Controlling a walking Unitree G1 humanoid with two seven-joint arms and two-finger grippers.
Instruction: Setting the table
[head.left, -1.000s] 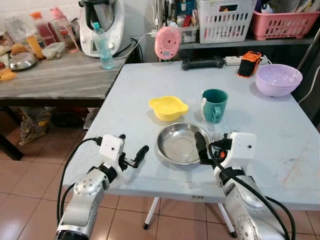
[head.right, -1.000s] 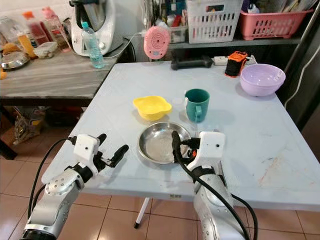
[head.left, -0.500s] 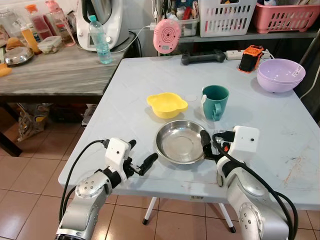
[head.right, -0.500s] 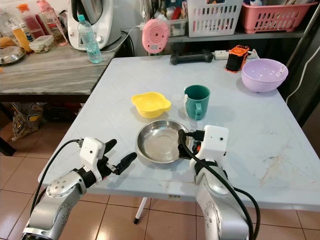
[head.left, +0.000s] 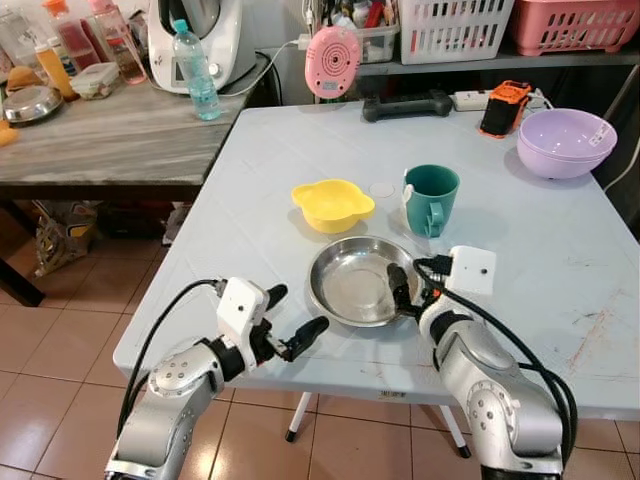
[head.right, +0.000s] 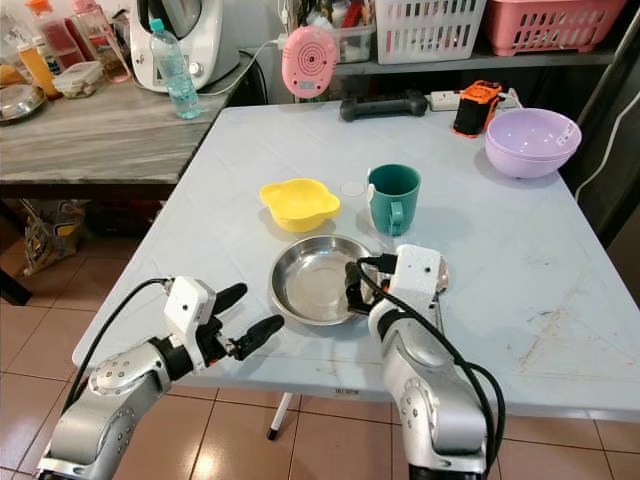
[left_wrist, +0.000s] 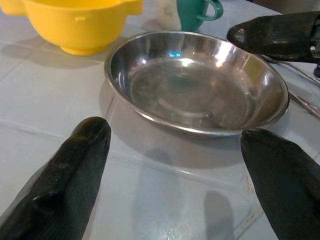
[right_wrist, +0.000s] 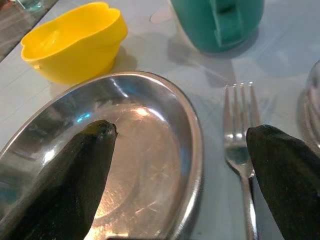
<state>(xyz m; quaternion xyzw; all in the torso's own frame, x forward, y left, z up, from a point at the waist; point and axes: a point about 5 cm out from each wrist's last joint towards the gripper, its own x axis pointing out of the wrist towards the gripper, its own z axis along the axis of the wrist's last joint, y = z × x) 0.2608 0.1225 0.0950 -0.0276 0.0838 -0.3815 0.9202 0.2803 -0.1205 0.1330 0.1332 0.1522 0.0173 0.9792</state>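
Left gripper, right gripper both spread

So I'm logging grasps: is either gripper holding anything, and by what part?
Nothing is held. The right gripper stands open astride the steel plate's right rim; the left gripper is open at the table edge.

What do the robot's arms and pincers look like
Both arms are rounded silver metal with black cables looping along them. Each wrist carries a white boxy block. The left pincer and right pincer each have two long, matte black fingers with rounded tips; the right's white block bears a small dark mark.
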